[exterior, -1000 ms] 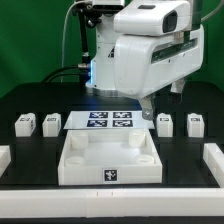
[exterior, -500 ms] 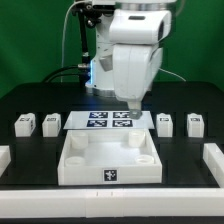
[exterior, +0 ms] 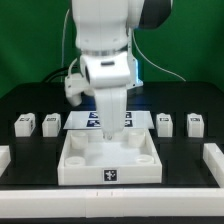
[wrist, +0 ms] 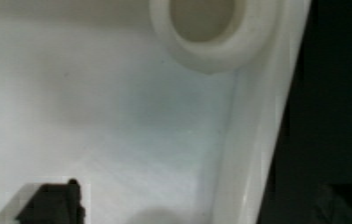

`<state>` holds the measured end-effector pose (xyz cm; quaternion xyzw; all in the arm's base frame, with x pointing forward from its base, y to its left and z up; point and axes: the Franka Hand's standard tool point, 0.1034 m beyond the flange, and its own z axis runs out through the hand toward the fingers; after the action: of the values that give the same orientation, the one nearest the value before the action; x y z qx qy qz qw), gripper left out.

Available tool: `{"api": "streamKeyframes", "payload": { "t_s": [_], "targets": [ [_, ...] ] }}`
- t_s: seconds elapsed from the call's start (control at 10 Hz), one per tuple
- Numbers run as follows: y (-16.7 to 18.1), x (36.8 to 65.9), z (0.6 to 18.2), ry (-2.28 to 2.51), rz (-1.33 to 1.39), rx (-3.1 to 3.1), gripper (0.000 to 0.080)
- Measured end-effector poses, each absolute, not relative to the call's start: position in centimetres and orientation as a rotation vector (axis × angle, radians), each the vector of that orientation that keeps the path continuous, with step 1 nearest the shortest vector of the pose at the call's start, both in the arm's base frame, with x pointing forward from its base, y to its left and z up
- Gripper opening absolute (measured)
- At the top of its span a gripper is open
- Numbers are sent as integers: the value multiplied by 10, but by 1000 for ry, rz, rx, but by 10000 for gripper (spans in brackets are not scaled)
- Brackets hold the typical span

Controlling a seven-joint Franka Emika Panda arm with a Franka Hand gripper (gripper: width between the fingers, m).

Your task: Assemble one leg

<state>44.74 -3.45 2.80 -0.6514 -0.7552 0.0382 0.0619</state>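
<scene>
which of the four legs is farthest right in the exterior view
The outer leg of the right-hand pair; its neighbour sits between it and the marker board.

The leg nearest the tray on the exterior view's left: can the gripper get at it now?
Probably yes. The leg stands free on the table, apart from its neighbour, nothing over it. The open gripper is above the tray and would only need to move sideways.

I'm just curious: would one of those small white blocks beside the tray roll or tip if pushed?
Probably neither: the leg looks squat and flat-sided, so it would likely slide. It seems rigid and, being small, probably light.
</scene>
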Motion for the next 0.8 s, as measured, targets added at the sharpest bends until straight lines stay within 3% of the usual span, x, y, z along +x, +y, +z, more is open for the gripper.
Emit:
{"api": "streamKeyframes", "payload": {
  "t_s": [0.2,0.6,0.8],
  "targets": [
    [-40,442,13,-2248,132,-1972,650],
    [-51,439,10,-2211,134,-2000,650],
    [-52,438,10,-2210,135,-2001,388]
  ]
}}
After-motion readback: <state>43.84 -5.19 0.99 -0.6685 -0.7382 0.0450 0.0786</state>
